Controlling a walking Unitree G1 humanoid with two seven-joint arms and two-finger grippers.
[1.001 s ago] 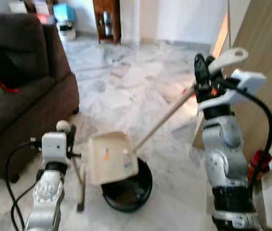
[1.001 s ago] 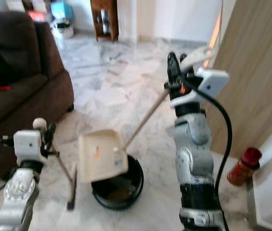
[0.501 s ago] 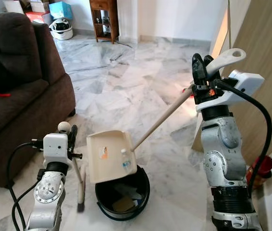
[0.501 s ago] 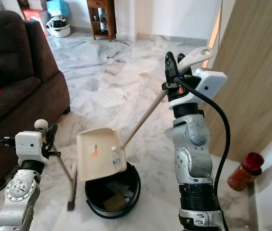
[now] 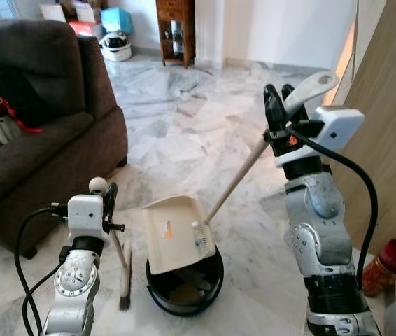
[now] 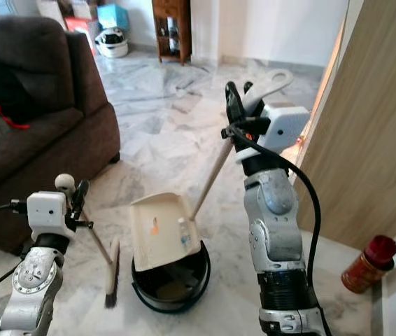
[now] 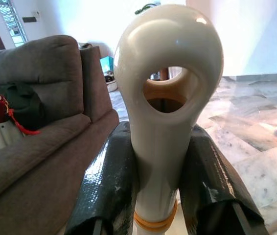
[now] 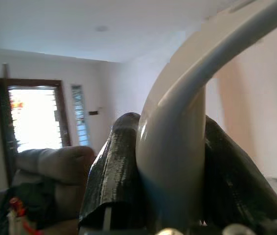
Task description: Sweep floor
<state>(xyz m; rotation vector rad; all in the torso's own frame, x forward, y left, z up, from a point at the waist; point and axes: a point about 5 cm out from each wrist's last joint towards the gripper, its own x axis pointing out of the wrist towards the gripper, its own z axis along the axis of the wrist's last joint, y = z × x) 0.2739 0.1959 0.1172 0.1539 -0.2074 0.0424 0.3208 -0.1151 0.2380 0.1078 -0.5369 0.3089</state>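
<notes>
Left eye view shows the right claw (image 5: pixel 279 112) raised high, its two black fingers pressed around the upper end of the long handle of the cream dustpan (image 5: pixel 177 234). The pan is tipped steeply, with its open edge over the black bin (image 5: pixel 185 290) that stands on the marble floor (image 5: pixel 184 140). Some scraps lie already inside the bin. A small orange mark and a small clear plastic bottle are on the pan's inner face; I cannot tell if any dirt is left there.

The left claw (image 5: pixel 107 203) is low, on the robot's left side, and pinches the top of the long-handled broom (image 5: pixel 123 269). The left wrist view shows its fingers (image 7: pixel 111 186) tight on both sides of the cream handle with the hanging hole. The bristles hang just beside the bin, near the floor; whether they touch it I cannot say.

I judge that the risks are these. The pan is held only at the far end of a long handle, so a small turn of the wrist can swing the pan edge off the bin, and the dirt falls back on the floor. The pan can also knock the rim and tip the light bin. The broom hangs close enough to hit the bin. The red-capped bottle (image 5: pixel 385 266) stands near the right leg, where a step can overturn it.
</notes>
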